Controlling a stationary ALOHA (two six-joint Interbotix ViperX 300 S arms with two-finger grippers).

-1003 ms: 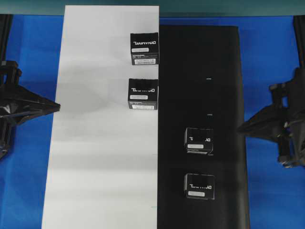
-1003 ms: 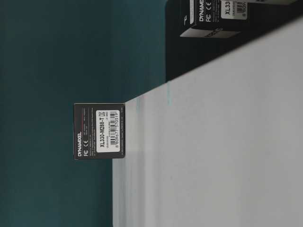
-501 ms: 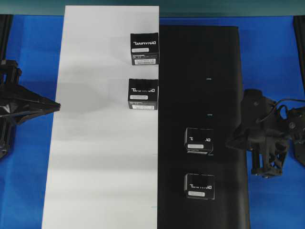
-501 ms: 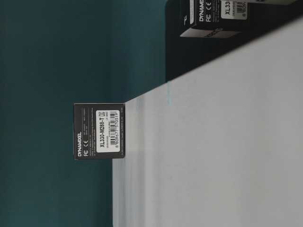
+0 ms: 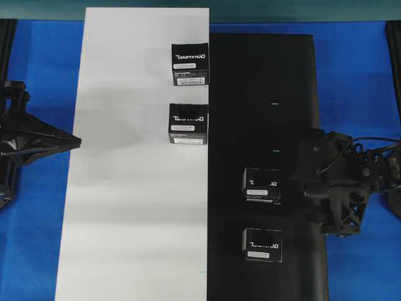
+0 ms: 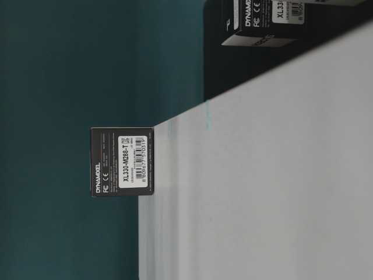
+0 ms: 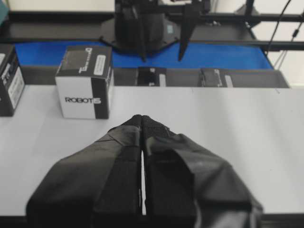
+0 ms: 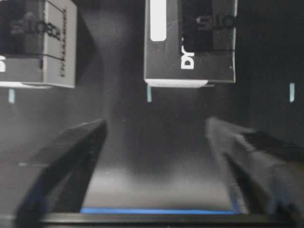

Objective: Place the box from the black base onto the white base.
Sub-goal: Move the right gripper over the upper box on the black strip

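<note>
A: The right claw (image 8: 154, 137), a black two-finger gripper, had its jaws wide apart with nothing between them. It hovered at the right edge of the large matte black rectangular sheet (image 5: 263, 75). The left claw (image 7: 142, 121) rested over the large plain white rectangular sheet (image 5: 125, 188) with its fingers pressed together.

B: And where was the small black cardboard box with white lettering (image 5: 262, 185)?

A: It stood on the black sheet, just in front of the right claw. An identical box (image 5: 262, 244) sat near it, and two others (image 5: 190, 64) stood on the white sheet.

B: How would it handle?

A: I judged it light and stiff, with smooth, perhaps slippery sides. The best hold seemed across its two opposite side walls, near the middle.
</note>
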